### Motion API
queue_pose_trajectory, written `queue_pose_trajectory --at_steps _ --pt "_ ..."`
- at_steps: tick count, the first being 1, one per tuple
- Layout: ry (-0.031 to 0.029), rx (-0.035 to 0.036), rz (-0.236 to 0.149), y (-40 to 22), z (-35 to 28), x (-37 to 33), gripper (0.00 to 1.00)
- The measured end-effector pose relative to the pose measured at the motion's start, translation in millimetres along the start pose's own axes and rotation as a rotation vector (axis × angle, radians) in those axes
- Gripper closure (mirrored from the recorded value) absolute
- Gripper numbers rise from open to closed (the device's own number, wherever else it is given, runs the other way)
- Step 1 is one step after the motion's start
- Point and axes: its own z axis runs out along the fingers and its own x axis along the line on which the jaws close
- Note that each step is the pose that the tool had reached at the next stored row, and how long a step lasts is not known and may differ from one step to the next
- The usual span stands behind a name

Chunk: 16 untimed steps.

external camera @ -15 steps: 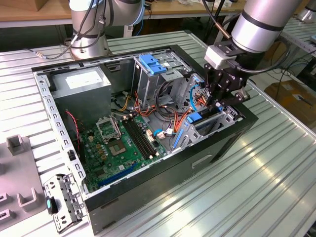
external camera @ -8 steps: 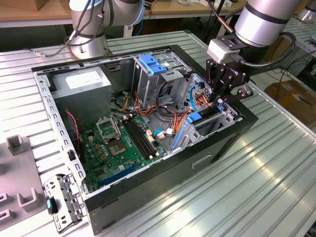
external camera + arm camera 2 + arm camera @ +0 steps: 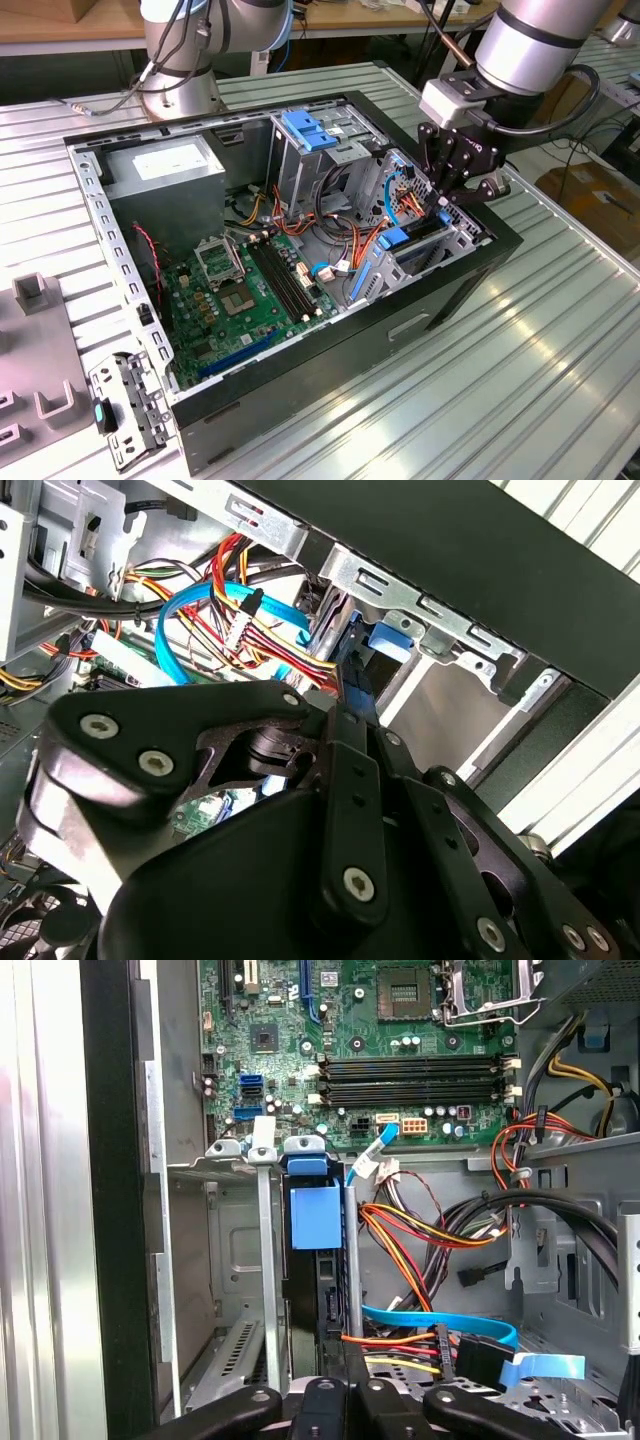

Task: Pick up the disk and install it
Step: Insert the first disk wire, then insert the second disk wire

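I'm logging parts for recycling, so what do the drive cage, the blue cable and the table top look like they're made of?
Drive cage: bare stamped sheet metal, dull grey, with punched slots. Blue cable: flat, glossy, probably plastic-sheathed. Table top: ribbed, shiny metal, likely aluminium.

- Disk [image 3: 312,1222]: in the first wrist view it sits in the drive cage [image 3: 232,1260], which covers its faces; label hidden
- Gripper [image 3: 452,188]: in the exterior view, fingertips lost against cage and cables; open or closed not readable
- Gripper linkage [image 3: 300,860] cut off by the second wrist view's edge
- Motherboard [image 3: 245,290]: near edge hidden behind the case wall [image 3: 330,370]
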Motion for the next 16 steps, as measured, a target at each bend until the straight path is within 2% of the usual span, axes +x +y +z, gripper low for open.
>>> queue_pose_trajectory --at_steps 10,13,16 --pt "0.0001 0.0000 0.000 0.5 0.0 0.0 0.89" --pt "0.0002 0.0000 0.000 5.5 -0.1 0.3 0.89" --pt "0.0002 0.0001 0.000 13.7 -0.1 0.7 0.89"
